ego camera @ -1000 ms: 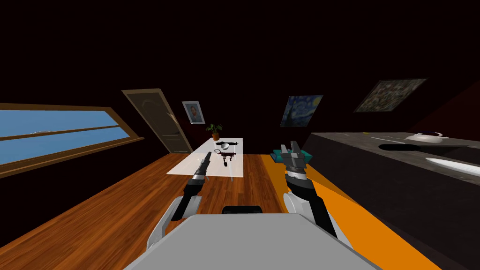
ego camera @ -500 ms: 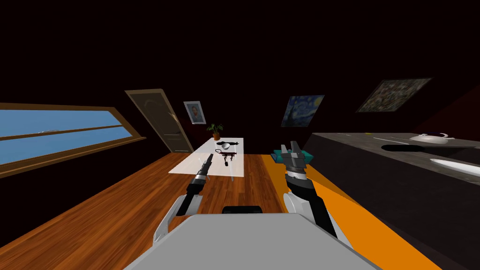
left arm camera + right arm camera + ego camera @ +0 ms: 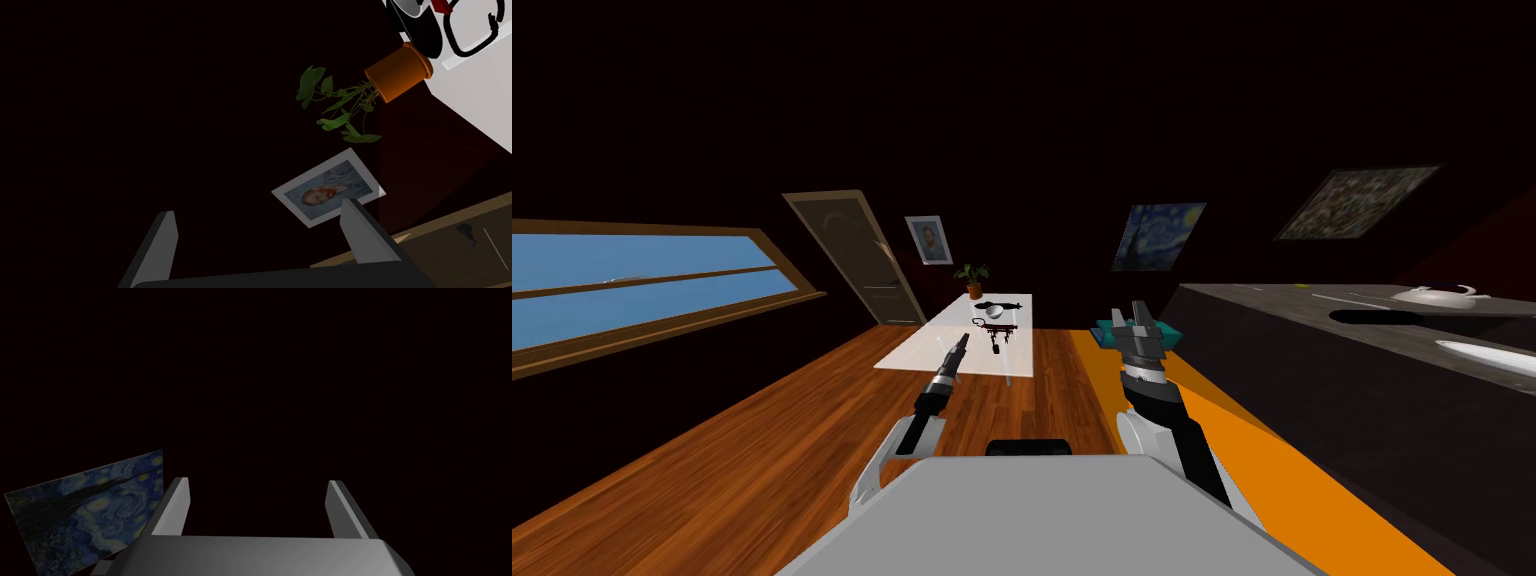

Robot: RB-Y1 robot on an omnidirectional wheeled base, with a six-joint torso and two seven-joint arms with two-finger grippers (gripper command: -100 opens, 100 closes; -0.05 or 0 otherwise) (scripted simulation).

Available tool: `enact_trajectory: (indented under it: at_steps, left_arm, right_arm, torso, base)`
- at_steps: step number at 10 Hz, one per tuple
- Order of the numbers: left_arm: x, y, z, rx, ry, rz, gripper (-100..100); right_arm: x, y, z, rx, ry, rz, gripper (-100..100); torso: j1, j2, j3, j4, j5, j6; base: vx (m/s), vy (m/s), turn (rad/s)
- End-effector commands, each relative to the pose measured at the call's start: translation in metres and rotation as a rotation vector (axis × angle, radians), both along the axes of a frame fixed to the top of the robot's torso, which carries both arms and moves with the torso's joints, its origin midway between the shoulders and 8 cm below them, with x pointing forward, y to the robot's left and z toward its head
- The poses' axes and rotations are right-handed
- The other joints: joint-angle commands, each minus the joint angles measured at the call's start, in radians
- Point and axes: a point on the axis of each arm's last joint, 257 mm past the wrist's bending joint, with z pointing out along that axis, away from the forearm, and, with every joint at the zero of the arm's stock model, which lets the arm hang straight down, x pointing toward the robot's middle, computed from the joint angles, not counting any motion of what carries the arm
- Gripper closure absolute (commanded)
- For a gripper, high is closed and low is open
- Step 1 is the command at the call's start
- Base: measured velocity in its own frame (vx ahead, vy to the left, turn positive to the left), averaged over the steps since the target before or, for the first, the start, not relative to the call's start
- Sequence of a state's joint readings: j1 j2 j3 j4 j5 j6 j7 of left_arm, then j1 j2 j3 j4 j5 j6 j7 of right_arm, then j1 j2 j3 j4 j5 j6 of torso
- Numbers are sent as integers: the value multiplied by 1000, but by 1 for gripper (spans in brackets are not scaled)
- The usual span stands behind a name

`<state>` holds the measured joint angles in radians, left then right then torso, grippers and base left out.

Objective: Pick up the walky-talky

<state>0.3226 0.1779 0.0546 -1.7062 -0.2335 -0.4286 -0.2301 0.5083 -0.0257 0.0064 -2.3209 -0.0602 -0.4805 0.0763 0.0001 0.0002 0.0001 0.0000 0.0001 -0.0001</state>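
A white table (image 3: 932,345) stands ahead across the wooden floor, with several small dark things on it. A black elongated one (image 3: 997,304) lies at its far end, a dark red and black one (image 3: 1000,329) nearer. Which of them is the walky-talky is too small to tell. My left gripper (image 3: 961,338) (image 3: 258,207) is held out towards the table's near edge, open and holding nothing; the table's far corner (image 3: 480,95) shows beyond it. My right gripper (image 3: 1132,315) (image 3: 259,480) is raised right of the table, open, nothing in it.
A potted plant (image 3: 971,275) (image 3: 395,80) stands on the table's far left corner. A brown door (image 3: 852,255) is at the back left. A long dark counter (image 3: 1312,350) runs along the right, with a teal thing (image 3: 1164,330) near its far end.
The whole head view has drifted slightly, so I have moved a little. My left gripper sits a bit lower and further right than before. The right arm has kept still.
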Motion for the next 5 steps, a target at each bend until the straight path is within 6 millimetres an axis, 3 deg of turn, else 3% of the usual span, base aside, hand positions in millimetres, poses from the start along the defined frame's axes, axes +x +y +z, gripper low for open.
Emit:
enact_trajectory:
  at_steps: [1, 5]
  left_arm:
    - [6, 4, -13, 30, 23, 9, -100]
    - [15, 11, -46, 77, 80, 28, -100]
  right_arm:
    - [0, 0, 0, 0, 0, 0, 0]
    - [0, 0, 0, 0, 0, 0, 0]
  torso:
    - [0, 0, 0, 0, 0, 0]
    - [0, 0, 0, 0, 0, 0]
  base:
    - [-2, -1, 16]
    - [3, -6, 6]
